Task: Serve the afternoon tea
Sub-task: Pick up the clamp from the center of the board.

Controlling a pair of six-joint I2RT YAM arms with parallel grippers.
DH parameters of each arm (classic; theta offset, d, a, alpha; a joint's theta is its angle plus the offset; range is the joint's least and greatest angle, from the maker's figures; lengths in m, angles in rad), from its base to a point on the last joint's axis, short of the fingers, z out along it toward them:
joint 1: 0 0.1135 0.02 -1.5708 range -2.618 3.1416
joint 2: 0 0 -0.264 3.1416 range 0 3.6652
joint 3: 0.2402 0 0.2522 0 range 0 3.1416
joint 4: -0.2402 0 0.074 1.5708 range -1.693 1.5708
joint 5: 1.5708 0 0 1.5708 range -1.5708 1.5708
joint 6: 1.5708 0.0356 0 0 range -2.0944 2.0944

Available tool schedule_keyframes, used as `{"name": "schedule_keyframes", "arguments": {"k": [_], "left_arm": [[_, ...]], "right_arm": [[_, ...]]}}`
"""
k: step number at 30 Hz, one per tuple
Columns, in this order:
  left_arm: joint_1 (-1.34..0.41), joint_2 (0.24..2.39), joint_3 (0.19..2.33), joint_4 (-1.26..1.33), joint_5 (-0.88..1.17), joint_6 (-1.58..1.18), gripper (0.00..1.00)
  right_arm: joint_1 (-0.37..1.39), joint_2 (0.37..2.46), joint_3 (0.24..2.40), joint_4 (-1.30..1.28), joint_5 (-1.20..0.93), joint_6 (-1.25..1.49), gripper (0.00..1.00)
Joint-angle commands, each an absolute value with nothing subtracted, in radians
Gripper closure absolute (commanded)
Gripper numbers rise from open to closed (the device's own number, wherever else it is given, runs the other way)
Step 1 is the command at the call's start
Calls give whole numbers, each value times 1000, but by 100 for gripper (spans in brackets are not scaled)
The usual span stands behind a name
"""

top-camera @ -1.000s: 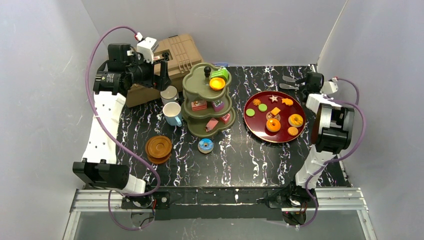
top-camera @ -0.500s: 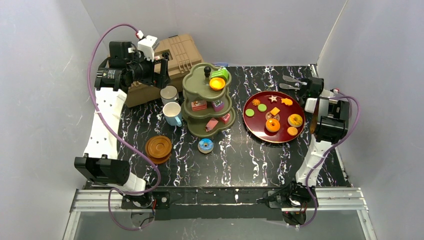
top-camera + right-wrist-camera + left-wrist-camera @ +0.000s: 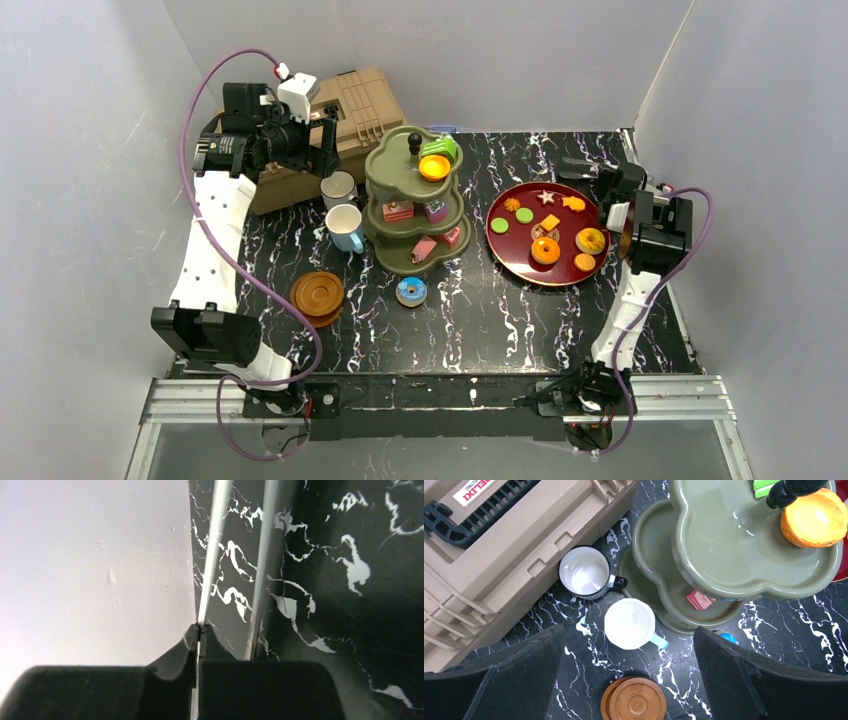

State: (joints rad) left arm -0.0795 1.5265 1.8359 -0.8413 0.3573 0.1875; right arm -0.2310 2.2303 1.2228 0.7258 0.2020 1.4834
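Observation:
The olive-green three-tier stand [image 3: 395,170] carries small cakes, with an orange one [image 3: 434,167] on top. Beside it are a white mug [image 3: 338,187], a light-blue mug [image 3: 345,226] and stacked brown saucers [image 3: 317,296]. My left gripper [image 3: 325,148] hangs open high above the mugs; below it the left wrist view shows the light-blue mug [image 3: 630,623] and the saucers [image 3: 636,700]. At the far right, my right gripper [image 3: 588,170] is low on the table. Its jaws [image 3: 199,630] are shut on a thin silver fork handle [image 3: 212,555], and a second handle [image 3: 265,555] lies alongside.
A dark red plate [image 3: 505,245] with several cakes and donuts lies right of the stand. A blue donut [image 3: 411,291] sits alone on the black marble table. The tan toolbox [image 3: 355,105] stands at the back left. White walls close in on both sides.
My right arm has swung forward to the silver forks, and its jaws have gone from open to shut on one handle. The left arm has barely moved.

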Motion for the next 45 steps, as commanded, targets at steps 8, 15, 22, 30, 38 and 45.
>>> {"name": "schedule_keyframes", "arguments": {"k": [8, 15, 22, 30, 38, 45], "left_arm": [[-73, 1501, 1909, -865, 392, 193, 2], [-72, 1472, 1936, -874, 445, 186, 2], [-74, 1453, 1939, -871, 536, 191, 2], [-158, 1417, 1932, -881, 678, 233, 2], [-441, 1379, 1842, -875, 612, 268, 2], [-609, 1321, 1614, -530, 590, 159, 2]], "right_arm": [[-176, 2148, 1148, 889, 112, 1430, 99], [-103, 2086, 1194, 917, 52, 1329, 99], [-10, 1994, 1228, 906, -29, 1206, 99], [66, 1780, 1137, 897, -140, 1004, 99], [145, 1431, 984, 680, -192, 764, 99], [278, 1145, 907, 484, -189, 673, 99]]}}
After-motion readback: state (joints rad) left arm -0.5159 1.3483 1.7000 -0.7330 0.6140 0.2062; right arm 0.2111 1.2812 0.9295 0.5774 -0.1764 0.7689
